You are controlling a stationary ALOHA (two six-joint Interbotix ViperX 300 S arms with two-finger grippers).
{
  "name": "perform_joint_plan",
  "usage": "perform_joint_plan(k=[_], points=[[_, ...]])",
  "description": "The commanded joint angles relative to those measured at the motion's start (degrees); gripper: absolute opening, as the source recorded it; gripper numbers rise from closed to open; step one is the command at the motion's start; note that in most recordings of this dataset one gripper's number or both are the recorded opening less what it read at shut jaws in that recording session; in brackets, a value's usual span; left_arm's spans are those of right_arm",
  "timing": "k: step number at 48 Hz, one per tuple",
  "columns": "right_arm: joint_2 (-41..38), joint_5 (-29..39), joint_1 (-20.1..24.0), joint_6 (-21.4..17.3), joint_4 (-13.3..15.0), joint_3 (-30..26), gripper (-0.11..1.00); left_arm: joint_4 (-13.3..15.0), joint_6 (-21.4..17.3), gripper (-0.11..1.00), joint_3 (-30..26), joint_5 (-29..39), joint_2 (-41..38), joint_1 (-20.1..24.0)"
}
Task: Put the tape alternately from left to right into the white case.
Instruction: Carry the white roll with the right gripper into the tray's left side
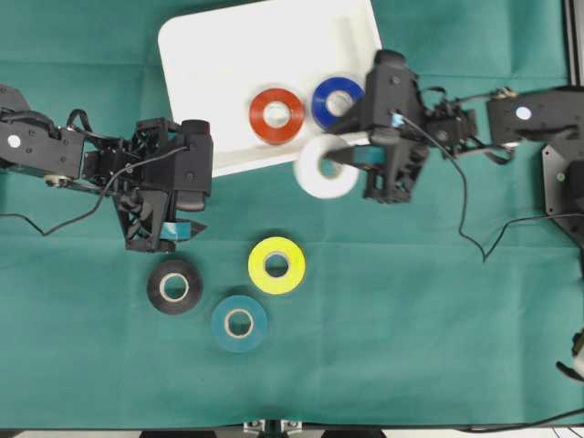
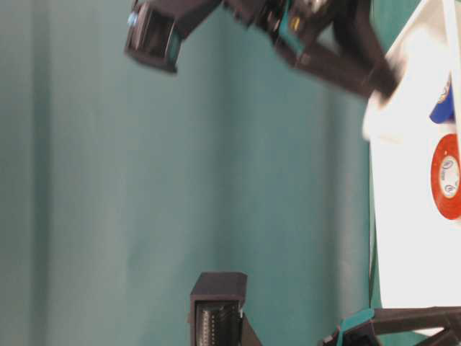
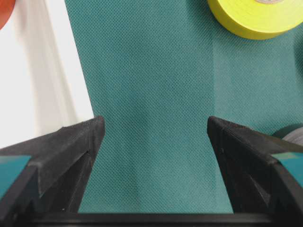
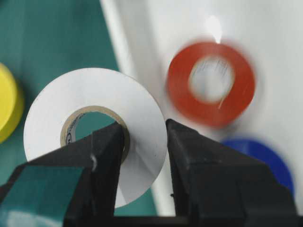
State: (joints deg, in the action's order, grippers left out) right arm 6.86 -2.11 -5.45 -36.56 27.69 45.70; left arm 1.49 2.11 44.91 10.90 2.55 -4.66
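Green cloth [image 1: 411, 319] covers the whole work surface, with the white case [image 1: 210, 55] lying at its upper middle in the overhead view.

Task items: 6 rolls of tape. The red roll [image 1: 276, 115] and the blue roll [image 1: 337, 100] lie flat inside the case, side by side near its lower right corner. The white roll [image 1: 327, 168] is lifted clear of the cloth, at the case's lower edge, just beside the blue roll. The yellow roll [image 1: 276, 265], the black roll [image 1: 175, 286] and the teal roll [image 1: 239, 323] rest on the cloth below the case, near one another.

Right gripper [image 4: 144, 142]: its fingers are clamped on the white roll's wall, 1 finger through the core and 1 on the outer face, with the roll held roughly flat.

Left gripper [image 3: 155, 137]: its fingers stand wide apart over bare cloth, holding nothing, between the case's edge and the black roll.

Judged status: 2 rolls placed, a 3rd in transit, 3 outstanding.

Judged risks:
1. The grip takes only 1 side of the ring, so the roll could pivot or slip during travel.
2. Should it land on edge, the roll could run off across the tray or over the rim.
3. Lowered too close to the blue roll, it may land on it or knock it aside.
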Motion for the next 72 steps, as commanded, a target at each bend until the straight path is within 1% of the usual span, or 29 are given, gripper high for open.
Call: perform_joint_plan(k=[1, 6, 17, 25, 33, 40, 53, 61, 72], points=[[-1.5, -1.6, -1.8, 0.1, 1.9, -3.4, 0.28, 0.1, 0.0, 0.66, -0.4, -0.4, 1.3, 0.0], [-5.4, -1.8, -4.0, 0.1, 3.9, -7.1, 0.28, 0.1, 0.0, 0.66, -0.2, -0.4, 1.4, 0.0], [-13.1, -1.8, -7.9, 0.3, 6.2, -15.2, 0.28, 0.1, 0.0, 0.66, -0.1, -0.4, 1.5, 0.0], [-17.7, -1.8, -9.7, 0.3, 7.2, -21.0, 0.28, 0.1, 0.0, 0.66, 0.1, -0.4, 1.7, 0.0], [-21.0, -1.8, -10.7, 0.3, 7.6, -24.8, 0.28, 0.1, 0.0, 0.66, 0.2, -0.4, 1.9, 0.0], [-23.3, -1.8, -11.0, 0.3, 7.6, -26.2, 0.28, 0.1, 0.0, 0.66, 0.5, -0.4, 2.0, -0.1], [-25.8, -3.2, -12.0, 0.3, 7.6, -26.6, 0.28, 0.1, 0.0, 0.66, 0.5, -0.4, 1.9, -0.1], [-25.9, -5.1, -12.6, 0.3, 7.6, -26.8, 0.28, 0.1, 0.0, 0.66, 0.4, -0.4, 2.0, -0.1], [-25.9, -5.3, -12.6, 0.4, 7.6, -27.0, 0.28, 0.1, 0.0, 0.66, 0.3, -0.4, 2.0, -0.1]])
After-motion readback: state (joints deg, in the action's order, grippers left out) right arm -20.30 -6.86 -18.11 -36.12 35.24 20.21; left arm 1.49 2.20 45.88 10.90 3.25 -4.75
